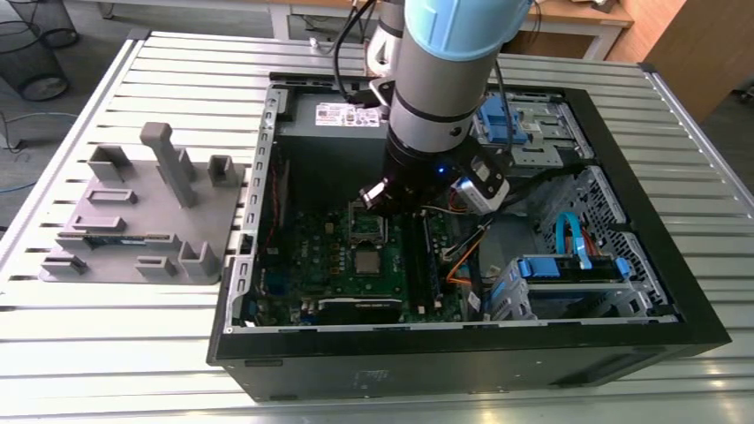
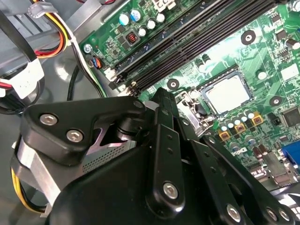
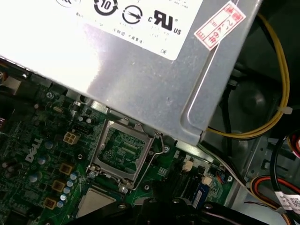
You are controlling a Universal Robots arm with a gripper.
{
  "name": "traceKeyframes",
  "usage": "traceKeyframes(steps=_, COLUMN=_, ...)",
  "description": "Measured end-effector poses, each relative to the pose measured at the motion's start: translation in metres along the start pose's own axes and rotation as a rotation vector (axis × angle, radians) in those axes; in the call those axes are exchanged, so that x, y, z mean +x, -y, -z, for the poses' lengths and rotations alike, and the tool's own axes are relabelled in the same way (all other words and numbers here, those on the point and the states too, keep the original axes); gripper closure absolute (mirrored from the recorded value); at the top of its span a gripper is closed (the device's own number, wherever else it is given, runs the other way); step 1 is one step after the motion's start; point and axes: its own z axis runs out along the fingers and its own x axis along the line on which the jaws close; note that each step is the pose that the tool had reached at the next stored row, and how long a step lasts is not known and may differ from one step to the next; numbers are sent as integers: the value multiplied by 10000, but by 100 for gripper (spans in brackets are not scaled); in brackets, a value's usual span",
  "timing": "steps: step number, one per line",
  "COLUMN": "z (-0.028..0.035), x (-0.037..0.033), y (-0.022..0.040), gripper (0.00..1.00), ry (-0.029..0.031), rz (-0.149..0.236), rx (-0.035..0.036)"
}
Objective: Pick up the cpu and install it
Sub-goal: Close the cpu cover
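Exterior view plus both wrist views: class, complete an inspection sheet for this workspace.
Surface: slatted metal table bearing an open computer case.
Job's things: cpu lies in the socket of the green board; metal frame hinged open beside it.
Clutter: grey block tray on the table, at the exterior view's left of the case.
Grippers: gripper hangs over the board near the socket.
Cables: yellow wires beside the power supply; blue cable inside the case.
Surroundings: wire bin, wooden desk.
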Motion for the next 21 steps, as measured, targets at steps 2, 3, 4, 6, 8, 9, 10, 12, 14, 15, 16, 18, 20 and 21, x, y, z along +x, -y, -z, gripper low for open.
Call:
traceKeyframes(steps=2, z=-8, x=-1, y=-2, gripper=89, ry=43, rz=91, rx=-51)
traceKeyframes(steps=3, z=-13, x=-3, y=-5, gripper=89, ry=46, rz=130, rx=-54)
traceKeyframes(steps=4, z=-18, x=-4, y=-9, gripper=89, ry=45, rz=172, rx=-55)
traceKeyframes(steps=6, z=-30, x=-12, y=-27, gripper=89, ry=43, rz=232, rx=-55)
traceKeyframes(steps=8, z=-43, x=-30, y=-67, gripper=89, ry=47, rz=245, rx=-52)
traceKeyframes(steps=9, z=-50, x=-38, y=-84, gripper=89, ry=62, rz=246, rx=-46)
traceKeyframes(steps=10, z=-57, x=-42, y=-93, gripper=89, ry=87, rz=248, rx=-36)
traceKeyframes(steps=12, z=-70, x=-43, y=-97, gripper=89, ry=170, rz=254, rx=-2)
traceKeyframes(steps=14, z=-80, x=-44, y=-98, gripper=89, ry=258, rz=261, rx=30)
traceKeyframes(steps=15, z=-86, x=-46, y=-101, gripper=89, ry=296, rz=264, rx=28)
traceKeyframes(steps=16, z=-89, x=-48, y=-106, gripper=89, ry=319, rz=265, rx=19)
traceKeyframes(steps=18, z=-96, x=-53, y=-120, gripper=89, ry=347, rz=266, rx=-4)
traceKeyframes(steps=20, z=-101, x=-57, y=-135, gripper=89, ry=373, rz=266, rx=-25)
traceKeyframes(steps=21, z=-103, x=-58, y=-142, gripper=89, ry=382, rz=266, rx=-33)
